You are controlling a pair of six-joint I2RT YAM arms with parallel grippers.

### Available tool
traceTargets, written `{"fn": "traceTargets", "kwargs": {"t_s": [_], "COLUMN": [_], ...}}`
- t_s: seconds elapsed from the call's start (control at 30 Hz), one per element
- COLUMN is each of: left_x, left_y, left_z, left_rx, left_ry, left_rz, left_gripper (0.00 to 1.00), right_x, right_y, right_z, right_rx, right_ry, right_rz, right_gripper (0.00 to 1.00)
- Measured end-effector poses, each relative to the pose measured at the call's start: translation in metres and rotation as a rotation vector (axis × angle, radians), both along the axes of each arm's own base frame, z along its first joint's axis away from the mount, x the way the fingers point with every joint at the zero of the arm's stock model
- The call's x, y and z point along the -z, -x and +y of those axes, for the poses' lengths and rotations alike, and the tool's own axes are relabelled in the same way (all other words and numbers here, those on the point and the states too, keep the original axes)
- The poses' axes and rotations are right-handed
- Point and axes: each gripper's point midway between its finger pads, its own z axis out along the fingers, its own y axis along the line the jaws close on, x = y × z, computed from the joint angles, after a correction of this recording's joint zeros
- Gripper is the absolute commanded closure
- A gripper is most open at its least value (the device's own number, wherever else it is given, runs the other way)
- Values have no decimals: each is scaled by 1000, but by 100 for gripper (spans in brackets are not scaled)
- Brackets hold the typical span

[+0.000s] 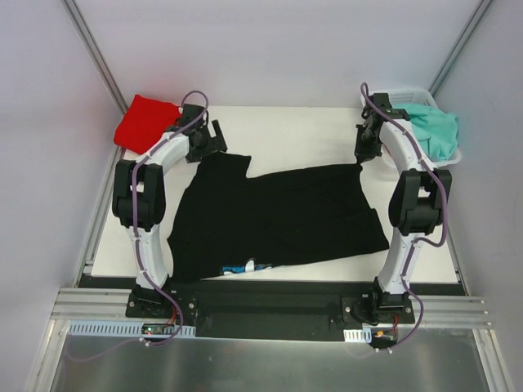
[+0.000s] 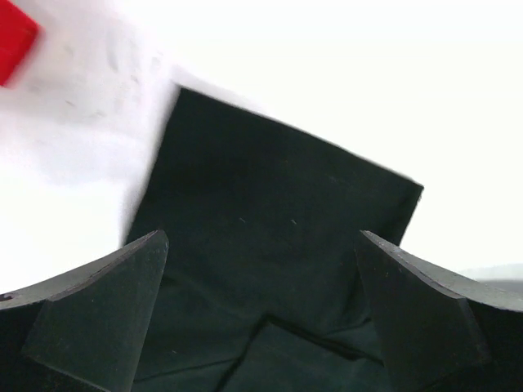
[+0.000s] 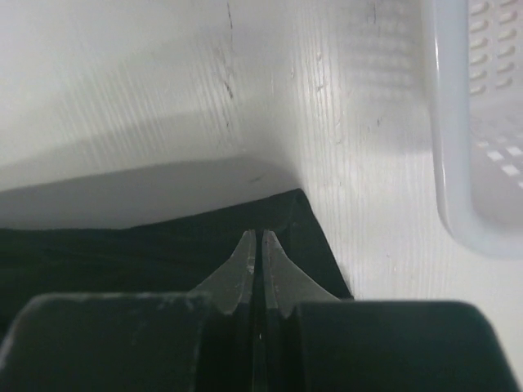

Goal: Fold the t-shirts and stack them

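A large black t-shirt (image 1: 278,216) lies spread on the white table (image 1: 294,131), with a small white and blue patch (image 1: 248,266) at its near hem. My right gripper (image 1: 364,153) is at its far right corner. In the right wrist view that gripper (image 3: 261,235) is shut, its tips pinching the corner of the black t-shirt (image 3: 122,253). My left gripper (image 1: 212,140) hovers wide open over the shirt's far left sleeve (image 2: 278,212), its fingers (image 2: 106,310) apart on both sides and holding nothing. A red t-shirt (image 1: 145,122) lies folded at the far left corner.
A white lattice basket (image 1: 400,92) stands at the far right with a teal t-shirt (image 1: 435,132) hanging over it. Its rim (image 3: 458,163) is close to the right of my right gripper. The red t-shirt (image 2: 15,45) shows at the left wrist view's top left.
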Motion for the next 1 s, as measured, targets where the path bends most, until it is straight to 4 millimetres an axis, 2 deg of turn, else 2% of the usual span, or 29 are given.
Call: {"fn": "traceTargets", "kwargs": {"t_s": [0.2, 0.4, 0.53, 0.7, 0.83, 1.0], "left_x": [-9, -6, 7, 22, 19, 15], "left_y": [-25, -39, -41, -38, -44, -51], "left_z": [30, 28, 29, 41, 48, 53], "left_rx": [-59, -22, -13, -20, -32, -36], "left_ry": [-15, -60, -87, -157, -204, -237], "left_rz": [-36, -56, -37, 6, 5, -2], "left_gripper": [1, 5, 5, 6, 7, 15], "right_x": [-21, -33, -42, -49, -51, -52], "right_y": [20, 29, 31, 40, 46, 48], "right_z": [16, 30, 32, 35, 38, 41], "right_rx": [-34, -67, -73, -77, -82, -92], "right_ry": [-11, -21, -28, -38, -47, -56], "right_rz": [-30, -49, -69, -80, -80, -82], "right_gripper": [99, 99, 99, 99, 99, 99]}}
